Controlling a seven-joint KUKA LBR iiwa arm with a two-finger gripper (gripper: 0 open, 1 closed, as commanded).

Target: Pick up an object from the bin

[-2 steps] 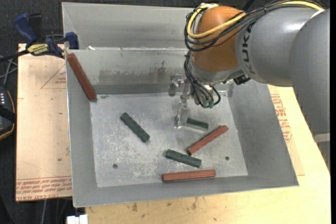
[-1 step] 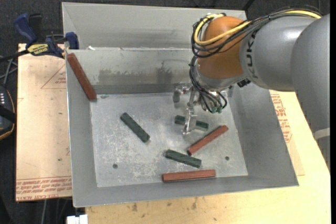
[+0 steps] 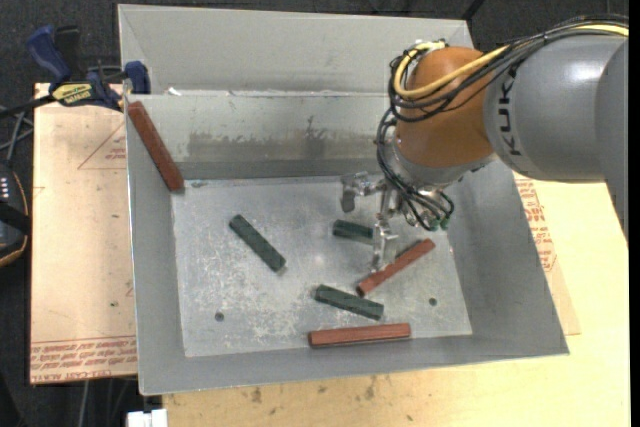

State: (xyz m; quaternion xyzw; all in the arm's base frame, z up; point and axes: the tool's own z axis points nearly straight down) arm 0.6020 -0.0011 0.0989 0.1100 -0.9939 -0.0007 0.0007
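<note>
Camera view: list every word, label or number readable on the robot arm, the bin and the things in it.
"KUK": black letters running up the grey arm link; the end of the word cannot be seen.
Dark green bars: no marking to read.
Red-brown bars: no marking to read.
Bin: no text on its walls or floor.

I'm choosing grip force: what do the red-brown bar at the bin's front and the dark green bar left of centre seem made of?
Red-brown bar: rigid, probably painted wood or plastic; matte flat colour, straight edges, no glint. Dark green bar: likely the same stuff, equally matte and straight. Wood or plastic stays open.
</note>
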